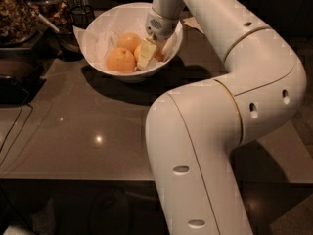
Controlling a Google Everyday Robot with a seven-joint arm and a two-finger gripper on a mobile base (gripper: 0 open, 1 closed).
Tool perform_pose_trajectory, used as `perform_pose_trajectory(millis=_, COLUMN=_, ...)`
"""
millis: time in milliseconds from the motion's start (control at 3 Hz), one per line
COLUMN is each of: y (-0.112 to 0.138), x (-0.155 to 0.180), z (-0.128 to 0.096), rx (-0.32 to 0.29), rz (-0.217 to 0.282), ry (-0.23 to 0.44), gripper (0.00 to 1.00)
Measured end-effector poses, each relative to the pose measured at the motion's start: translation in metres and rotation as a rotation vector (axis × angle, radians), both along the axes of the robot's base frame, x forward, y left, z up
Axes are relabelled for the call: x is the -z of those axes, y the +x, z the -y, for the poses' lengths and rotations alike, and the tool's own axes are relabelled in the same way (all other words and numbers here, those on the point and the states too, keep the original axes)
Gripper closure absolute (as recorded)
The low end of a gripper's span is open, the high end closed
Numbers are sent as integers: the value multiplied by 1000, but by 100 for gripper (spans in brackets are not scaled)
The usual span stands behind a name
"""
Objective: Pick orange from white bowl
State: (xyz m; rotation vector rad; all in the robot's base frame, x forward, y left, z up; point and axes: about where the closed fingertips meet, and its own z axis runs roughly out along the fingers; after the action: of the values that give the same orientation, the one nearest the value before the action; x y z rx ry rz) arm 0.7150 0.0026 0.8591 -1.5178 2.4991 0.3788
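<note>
Your end effector (pixel 149 53): down in the white bowl (pixel 128 74) | against smooth, round yellow-orange orange (pixel 159 56) | grip: cannot tell

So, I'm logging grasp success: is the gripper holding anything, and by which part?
Cannot tell. The gripper sits inside the wide white paper-lined bowl, against the rightmost round yellow-orange fruit; any grip is hidden.

The white arm (pixel 264 82) rises from the near right, bends at a broad elbow on the right, and stretches toward the far left. Its wrist (pixel 164 16) angles downward. The gripper (pixel 148 54) hangs below it at the far side, left of centre, pointing down and slightly left.
</note>
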Motion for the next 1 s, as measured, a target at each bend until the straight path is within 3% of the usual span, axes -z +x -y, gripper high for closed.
perform_pose_trajectory(millis=667, y=0, x=0, z=0, rx=0, rz=0, ry=0, gripper=85)
perform_pose_trajectory(millis=1000, y=1, x=-6, z=-5, rx=-24, rz=28, ry=47, gripper=100)
